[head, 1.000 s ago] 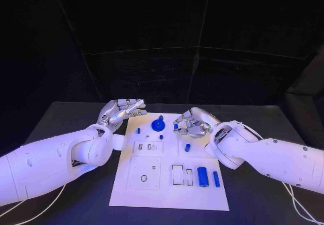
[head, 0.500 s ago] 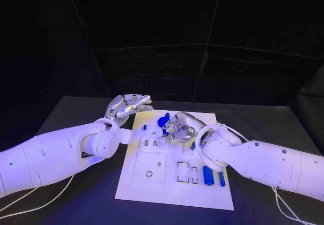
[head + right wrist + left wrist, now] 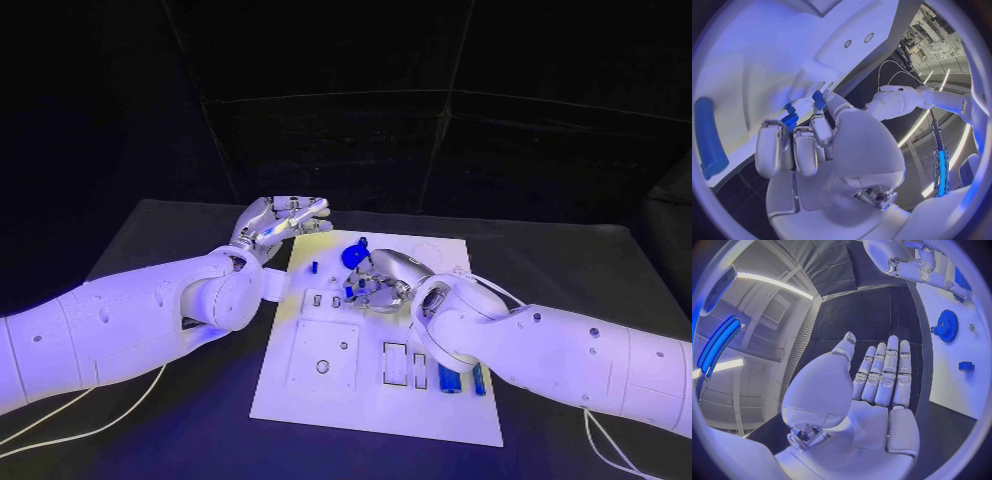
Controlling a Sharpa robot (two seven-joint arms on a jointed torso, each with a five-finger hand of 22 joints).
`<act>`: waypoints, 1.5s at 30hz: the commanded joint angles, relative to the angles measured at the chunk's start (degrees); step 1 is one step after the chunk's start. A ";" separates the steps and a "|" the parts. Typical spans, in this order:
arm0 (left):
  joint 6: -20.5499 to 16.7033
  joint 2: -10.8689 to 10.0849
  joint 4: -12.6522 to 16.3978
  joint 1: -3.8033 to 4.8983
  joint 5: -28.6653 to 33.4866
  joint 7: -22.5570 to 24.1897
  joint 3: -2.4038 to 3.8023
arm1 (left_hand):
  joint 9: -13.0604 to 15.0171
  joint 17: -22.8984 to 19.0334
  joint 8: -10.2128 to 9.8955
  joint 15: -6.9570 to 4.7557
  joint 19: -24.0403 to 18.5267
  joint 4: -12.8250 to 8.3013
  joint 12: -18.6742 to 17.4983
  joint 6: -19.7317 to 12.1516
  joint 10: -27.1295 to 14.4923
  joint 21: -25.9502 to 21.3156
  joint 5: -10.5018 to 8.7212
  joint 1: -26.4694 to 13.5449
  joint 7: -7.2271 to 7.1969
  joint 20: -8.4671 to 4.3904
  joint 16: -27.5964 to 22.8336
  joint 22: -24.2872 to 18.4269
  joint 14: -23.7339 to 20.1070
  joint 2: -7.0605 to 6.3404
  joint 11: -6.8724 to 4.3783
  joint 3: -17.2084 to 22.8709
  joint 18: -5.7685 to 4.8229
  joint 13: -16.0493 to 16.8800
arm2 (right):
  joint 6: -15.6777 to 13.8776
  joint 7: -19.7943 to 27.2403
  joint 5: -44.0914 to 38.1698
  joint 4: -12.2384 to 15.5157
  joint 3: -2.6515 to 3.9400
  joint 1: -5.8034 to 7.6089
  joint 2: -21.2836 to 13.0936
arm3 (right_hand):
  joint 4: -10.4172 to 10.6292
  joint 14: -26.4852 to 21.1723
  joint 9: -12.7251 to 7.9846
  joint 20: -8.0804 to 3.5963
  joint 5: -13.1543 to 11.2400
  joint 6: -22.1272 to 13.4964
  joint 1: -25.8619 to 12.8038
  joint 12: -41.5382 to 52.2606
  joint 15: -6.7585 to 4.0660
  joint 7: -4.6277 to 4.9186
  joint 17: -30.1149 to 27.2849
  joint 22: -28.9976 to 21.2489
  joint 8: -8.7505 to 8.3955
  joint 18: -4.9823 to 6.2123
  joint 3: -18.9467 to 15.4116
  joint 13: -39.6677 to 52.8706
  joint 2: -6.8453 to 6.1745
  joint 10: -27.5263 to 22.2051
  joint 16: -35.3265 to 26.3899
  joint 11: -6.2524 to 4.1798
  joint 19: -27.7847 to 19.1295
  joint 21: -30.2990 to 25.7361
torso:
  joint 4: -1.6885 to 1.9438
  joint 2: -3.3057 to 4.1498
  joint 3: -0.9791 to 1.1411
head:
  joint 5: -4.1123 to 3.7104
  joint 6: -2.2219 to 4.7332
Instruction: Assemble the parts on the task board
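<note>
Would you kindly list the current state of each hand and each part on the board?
left hand: open, fingers straight, holding nothing, beside the task board.
right hand: over the board, fingers curled on a small blue part.
blue gear: flat on the board.
blue cylinder: lying on its side on the board.

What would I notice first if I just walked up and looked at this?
Probably the two big white arms meeting over the white task board on the black table. The right hand is bent down over the board, pinching a small blue part. The left hand hovers empty beside the board's far end, near a blue gear.
</note>
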 commanded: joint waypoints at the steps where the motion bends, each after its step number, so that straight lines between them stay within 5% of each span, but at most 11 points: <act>1: 0.95 0.10 -0.05 0.12 -0.07 0.19 0.05 | 0.01 0.04 -0.36 0.09 0.49 -0.36 -0.26 0.57 0.48 -0.24 0.11 -0.07 -0.04 -0.05 -0.16 -0.08 0.34 0.57 0.08 -0.07 0.40 -0.02 | 1.26 -0.26 -1.50 -0.07 -0.01 -0.11 0.27 | 0.09 3.70 0.14 -0.16 0.25 0.87 -0.56 -0.12 -0.07 -0.41 3.07 -0.08 0.22 -0.44 0.44 0.09 0.06 -0.16 -0.30 0.02 0.00 0.16 | -0.03 -0.02 -0.02 | -0.01 0.00; 30: 1.17 -0.02 -0.05 0.12 -0.07 -0.16 0.05 | 0.01 0.03 -0.38 0.10 0.48 -0.41 -0.28 0.63 0.55 -0.27 0.11 -0.10 -0.02 -0.06 -0.22 -0.11 0.30 0.55 0.09 -0.12 0.39 -0.02 | 3.14 -0.92 -1.98 -1.99 -0.03 -0.80 1.80 | -0.19 3.72 0.00 -0.09 0.30 0.45 -1.24 -0.37 0.03 -0.23 3.17 -0.19 -0.23 -0.42 0.83 -0.05 -0.58 -0.31 -0.29 0.15 -0.04 0.09 | -0.06 0.01 0.07 | -0.19 -0.48; 45: 1.29 -0.06 0.05 0.12 -0.07 -0.28 0.05 | 0.01 0.03 -0.38 0.10 0.47 -0.43 -0.29 0.63 0.55 -0.28 0.11 -0.10 -0.01 -0.06 -0.24 -0.12 0.29 0.54 0.09 -0.13 0.39 -0.03 | 4.80 -1.78 -3.43 -1.71 -0.03 -0.89 1.59 | -1.31 3.71 -0.33 0.20 -0.52 -0.62 -1.78 -1.07 0.37 0.32 3.09 -0.36 -1.25 -0.40 1.64 -0.53 -2.10 -0.80 -0.38 0.58 -0.12 -0.04 | -0.07 -0.01 0.05 | -0.26 -0.60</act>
